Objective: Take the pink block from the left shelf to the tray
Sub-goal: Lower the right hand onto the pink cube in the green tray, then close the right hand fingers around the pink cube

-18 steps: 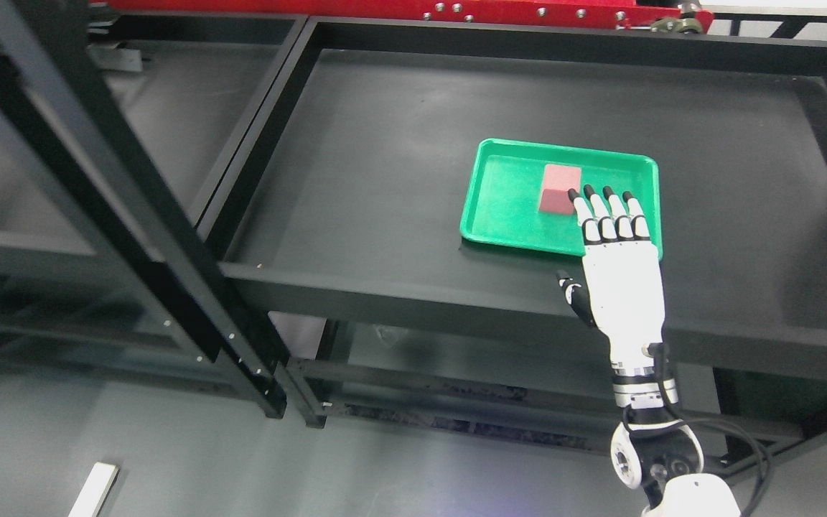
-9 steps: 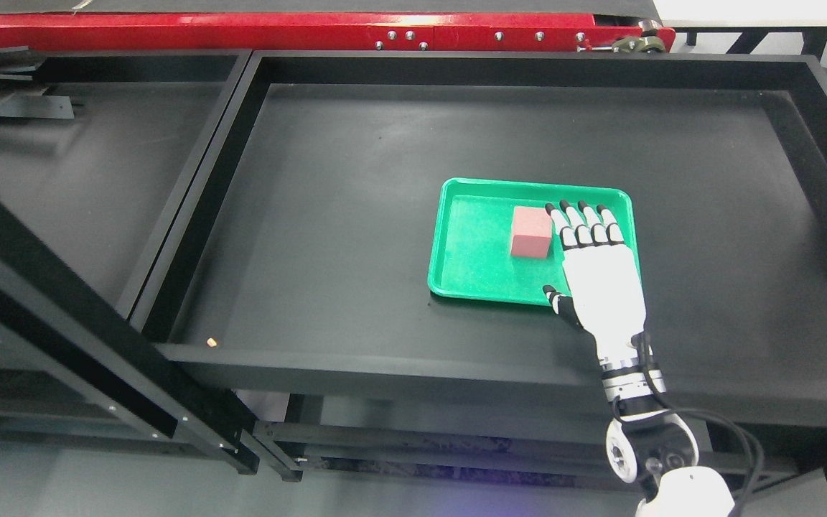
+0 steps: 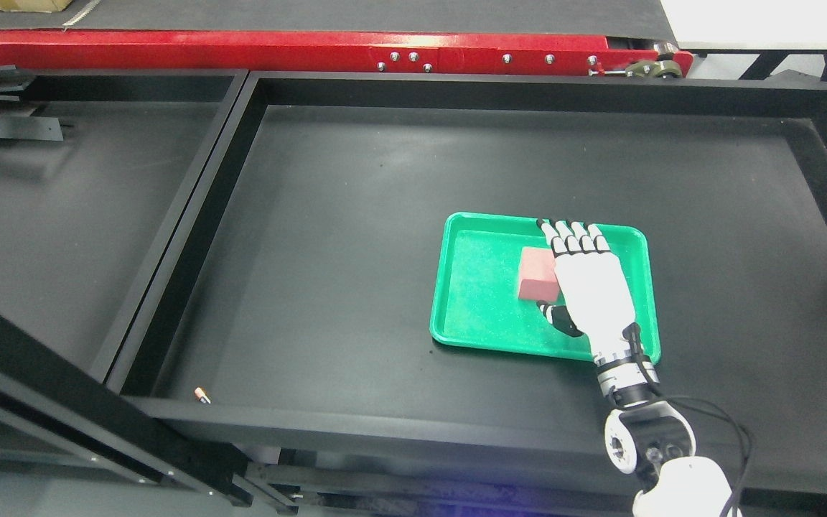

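I see my right hand in the lower right part of the frame, its arm coming up from the bottom edge. The four fingers are stretched out flat and side by side, with the thumb set apart to the left; the hand holds nothing. It lies over the green tray, and its fingertips reach nearly to the tray's far rim. The pink block rests inside the tray, just left of the palm. The palm covers the right edge of the block, so I cannot tell if they touch. The hand also hides a part of the tray floor on the right. The tray sits on the black worktop, which has a raised border. Near the front left corner of the worktop lies a small object, too small for me to identify. A red beam runs along the top of the frame.
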You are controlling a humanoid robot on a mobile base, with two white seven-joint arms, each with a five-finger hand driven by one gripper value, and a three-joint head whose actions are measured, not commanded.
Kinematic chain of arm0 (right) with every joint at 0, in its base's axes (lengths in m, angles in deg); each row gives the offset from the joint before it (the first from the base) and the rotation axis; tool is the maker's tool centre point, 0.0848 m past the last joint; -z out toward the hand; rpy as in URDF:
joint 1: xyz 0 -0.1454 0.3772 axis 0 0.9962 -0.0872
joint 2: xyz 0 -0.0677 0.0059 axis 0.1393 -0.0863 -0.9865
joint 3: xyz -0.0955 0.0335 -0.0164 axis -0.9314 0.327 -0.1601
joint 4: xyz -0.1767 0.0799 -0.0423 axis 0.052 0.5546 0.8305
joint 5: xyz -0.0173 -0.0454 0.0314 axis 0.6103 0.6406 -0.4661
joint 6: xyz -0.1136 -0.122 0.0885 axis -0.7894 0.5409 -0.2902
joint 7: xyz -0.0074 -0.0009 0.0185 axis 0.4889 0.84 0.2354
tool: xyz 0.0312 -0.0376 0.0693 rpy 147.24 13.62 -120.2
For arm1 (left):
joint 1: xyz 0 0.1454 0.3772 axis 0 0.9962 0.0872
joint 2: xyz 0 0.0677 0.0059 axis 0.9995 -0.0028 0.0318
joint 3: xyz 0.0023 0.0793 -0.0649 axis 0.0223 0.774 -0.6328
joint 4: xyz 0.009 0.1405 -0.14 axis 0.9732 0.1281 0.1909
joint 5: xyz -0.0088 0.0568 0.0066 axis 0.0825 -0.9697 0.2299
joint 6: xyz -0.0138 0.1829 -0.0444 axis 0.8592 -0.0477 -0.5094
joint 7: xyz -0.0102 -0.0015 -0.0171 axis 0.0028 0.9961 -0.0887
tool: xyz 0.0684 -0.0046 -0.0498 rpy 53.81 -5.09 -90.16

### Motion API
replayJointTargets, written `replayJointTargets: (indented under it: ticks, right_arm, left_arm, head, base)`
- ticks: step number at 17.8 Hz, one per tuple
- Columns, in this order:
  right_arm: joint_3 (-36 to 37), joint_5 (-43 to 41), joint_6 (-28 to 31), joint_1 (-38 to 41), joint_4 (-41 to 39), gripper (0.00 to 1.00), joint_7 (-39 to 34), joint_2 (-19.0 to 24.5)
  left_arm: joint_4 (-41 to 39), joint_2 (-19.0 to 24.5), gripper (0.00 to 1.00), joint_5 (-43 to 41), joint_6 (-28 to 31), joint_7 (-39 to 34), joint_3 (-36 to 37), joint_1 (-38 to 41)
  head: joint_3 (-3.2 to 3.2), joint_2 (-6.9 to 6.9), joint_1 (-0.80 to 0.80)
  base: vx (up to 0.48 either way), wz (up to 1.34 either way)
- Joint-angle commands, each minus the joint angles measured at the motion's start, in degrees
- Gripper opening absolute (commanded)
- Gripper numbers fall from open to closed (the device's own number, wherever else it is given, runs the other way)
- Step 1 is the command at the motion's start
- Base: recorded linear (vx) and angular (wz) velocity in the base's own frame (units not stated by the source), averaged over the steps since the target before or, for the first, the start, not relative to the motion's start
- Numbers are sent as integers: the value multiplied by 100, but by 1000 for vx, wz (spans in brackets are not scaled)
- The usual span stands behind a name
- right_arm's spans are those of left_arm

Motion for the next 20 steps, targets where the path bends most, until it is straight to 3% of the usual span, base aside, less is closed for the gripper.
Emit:
replayJointTargets:
  ticks: [1, 20]
  right_arm:
    - [11, -62, 1, -252, 486, 99, -242, -96]
    - [20, -62, -228, -436, 1066, 99, -858, -96]
  left_arm:
    - [-100, 100, 100, 0, -3, -2, 0, -176]
    - [-100, 100, 100, 0, -3, -2, 0, -167]
  head:
    - [0, 0, 0]
    - [0, 0, 0]
  base:
    - [151, 1]
    - [53, -1]
